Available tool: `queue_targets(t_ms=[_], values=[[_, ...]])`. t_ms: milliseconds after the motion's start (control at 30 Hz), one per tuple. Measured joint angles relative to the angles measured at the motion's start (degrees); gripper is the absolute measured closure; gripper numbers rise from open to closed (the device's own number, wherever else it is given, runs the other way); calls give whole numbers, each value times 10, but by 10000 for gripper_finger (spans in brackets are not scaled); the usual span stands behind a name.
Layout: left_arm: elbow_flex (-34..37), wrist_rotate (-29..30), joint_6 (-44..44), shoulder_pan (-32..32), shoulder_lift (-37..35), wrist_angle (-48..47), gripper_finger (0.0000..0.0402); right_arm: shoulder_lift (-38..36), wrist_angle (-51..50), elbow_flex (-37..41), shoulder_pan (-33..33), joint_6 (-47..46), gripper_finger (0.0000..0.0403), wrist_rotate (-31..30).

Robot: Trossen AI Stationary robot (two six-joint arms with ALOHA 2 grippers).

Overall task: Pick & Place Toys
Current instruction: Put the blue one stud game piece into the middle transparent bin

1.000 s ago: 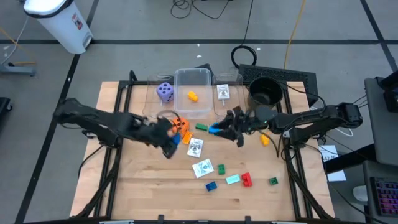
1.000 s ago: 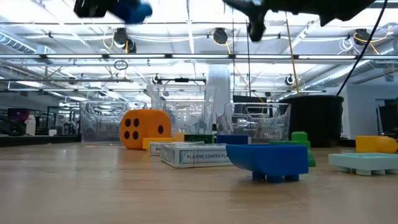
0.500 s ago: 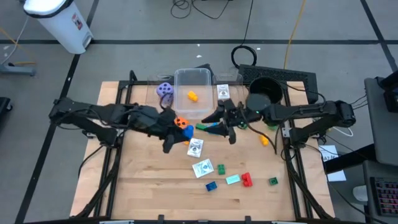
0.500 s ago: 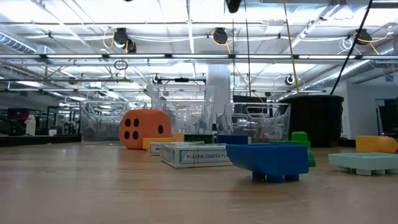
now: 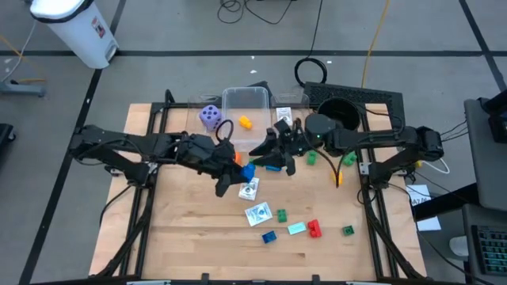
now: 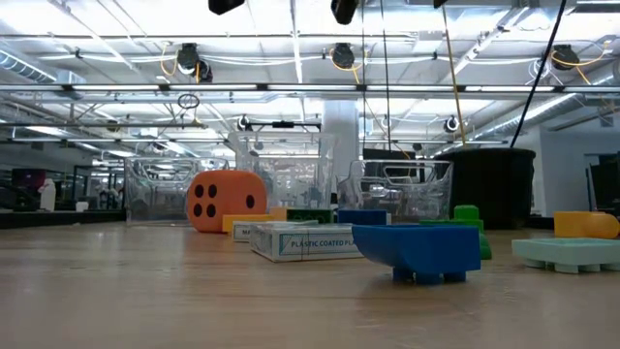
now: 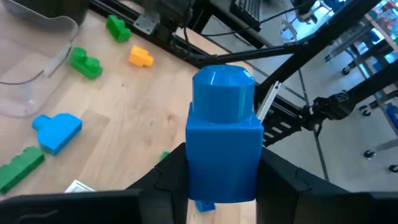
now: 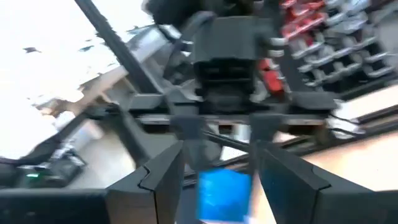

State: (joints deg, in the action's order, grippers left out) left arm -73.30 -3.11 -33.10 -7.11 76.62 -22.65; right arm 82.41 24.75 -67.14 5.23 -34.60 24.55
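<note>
Both my arms are up off the table, just in front of the clear tub (image 5: 245, 111).

Left pincer (image 5: 240, 169): clenched on a tall blue block (image 7: 225, 135), one finger on each flat side, round stud end pointing away from the wrist. Held by the sides so the block can drop straight out once the fingers part. It hangs in front of the tub, beside the orange die (image 6: 226, 201) (mostly hidden under my arm from above).

Right pincer (image 5: 273, 161): empty, its two fingers part open; it sits in front of the tub's right corner, tips facing my left pincer. The two are close, nearly nose to nose. My guess: the blue block is bound for the tub, so one arm should go first to avoid a knock.

Already in the tub: one yellow block (image 5: 245, 122). Purple die (image 5: 209, 116) stands left of the tub, black pot (image 5: 339, 115) to its right.

Not yet picked, farther in front of the tub: two white cards (image 5: 249, 188), a red block (image 5: 314, 229), a teal block (image 5: 296, 229), small green and blue ones.
</note>
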Motion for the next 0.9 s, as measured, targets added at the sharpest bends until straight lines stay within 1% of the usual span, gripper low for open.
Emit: queue_targets(t_ms=[100, 233, 367, 433, 500, 567, 767, 833, 900], values=[[0, -15, 1, 13, 0, 0, 254, 5, 11, 2, -6, -20, 216, 22], [0, -21, 9, 22, 0, 3, 239, 15, 39, 1, -11, -23, 216, 24], [0, -23, 15, 23, 0, 11, 258, 15, 34, 1, -14, -23, 216, 21], [0, -24, 15, 24, 0, 14, 267, 14, 25, 1, -15, -16, 216, 7], [0, -29, 16, 24, 0, 18, 267, 14, 15, 1, -15, -6, 216, -6], [0, -29, 17, 24, 0, 26, 267, 17, 7, 2, -15, -3, 216, -6], [0, -27, 24, 26, 0, 34, 237, 15, -13, 2, -15, 10, 216, -20], [0, -28, 24, 29, 0, 34, 241, 15, -14, 2, -15, 12, 216, -21], [0, -29, 24, 30, 0, 34, 253, 16, -14, 2, -15, 15, 216, -21]])
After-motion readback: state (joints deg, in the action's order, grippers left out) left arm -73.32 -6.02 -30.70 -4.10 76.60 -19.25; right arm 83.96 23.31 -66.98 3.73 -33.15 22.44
